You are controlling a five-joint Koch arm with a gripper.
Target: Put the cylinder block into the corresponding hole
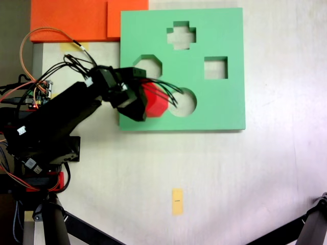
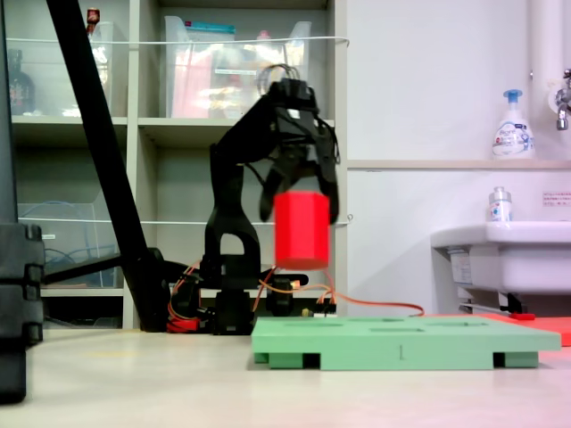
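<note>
1. Lying nearest the camera in the low fixed view, the green foam board (image 2: 406,342) rests flat on the pale table (image 2: 134,383), its front edge notched underneath in two places.
2. Seen from above, the green foam board (image 1: 214,97) carries four cutouts: a cross at the top, a square on the right, a round one near the middle, and the corresponding hole (image 1: 148,64), eight-sided, toward the board's upper left.
3. Hanging above the board and clear of it, the cylinder block (image 2: 302,229) is red and stands upright in the air between the two dark fingers.
4. From above, the cylinder block (image 1: 156,99) shows its eight-sided top over the board's left part, just below the eight-sided hole and just left of the round cutout.
5. The gripper (image 2: 301,201) is clamped on the red block, one finger down each side; in the top-down view the gripper (image 1: 145,102) covers the block's left edge.
6. Behind it, the black arm rises from its base on the table, bends forward at the elbow and points the wrist straight down.
7. From above, the arm reaches from the left edge toward the right, with orange and black wires looping over it.
8. An orange sheet (image 1: 76,20) lies beyond the board's upper left corner.
9. Farthest back in the low view stand shelves (image 2: 178,134) and a white sink (image 2: 504,259).
</note>
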